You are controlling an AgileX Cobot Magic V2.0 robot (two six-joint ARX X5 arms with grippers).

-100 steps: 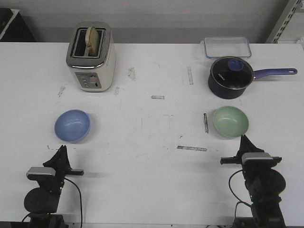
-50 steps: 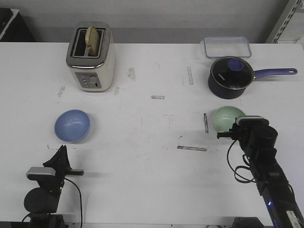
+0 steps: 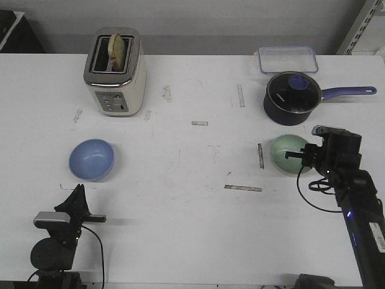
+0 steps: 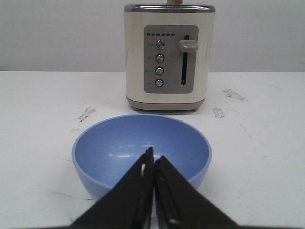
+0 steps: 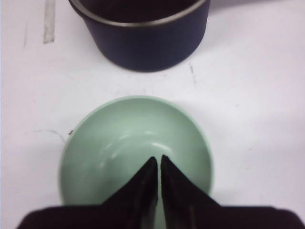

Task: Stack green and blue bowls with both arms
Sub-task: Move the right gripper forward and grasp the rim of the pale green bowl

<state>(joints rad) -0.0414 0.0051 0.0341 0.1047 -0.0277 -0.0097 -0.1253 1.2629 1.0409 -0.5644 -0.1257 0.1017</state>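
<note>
The step in hand looks like the approach to the first pickup: the right gripper (image 3: 299, 155) hangs over the small, smooth, pale mint green bowl (image 3: 287, 153), which sits on the white counter (image 3: 192, 180) just in front of the dark navy saucepan with a long handle (image 3: 293, 96). In the right wrist view its fingers (image 5: 151, 183) are pressed together with almost no gap, their tips above the inside of the green bowl (image 5: 136, 148) and holding nothing; whether they touch the bowl's surface cannot be told from this angle. The next move calls for parting them so that one finger goes inside the rim and one outside. The left gripper (image 4: 153, 164) sits low near the counter's front edge, its fingers likewise closed to a sliver and empty, pointing at the light periwinkle blue bowl (image 3: 91, 159), which rests just beyond their tips in front of the cream toaster (image 3: 115, 72), well apart from the green bowl.
</note>
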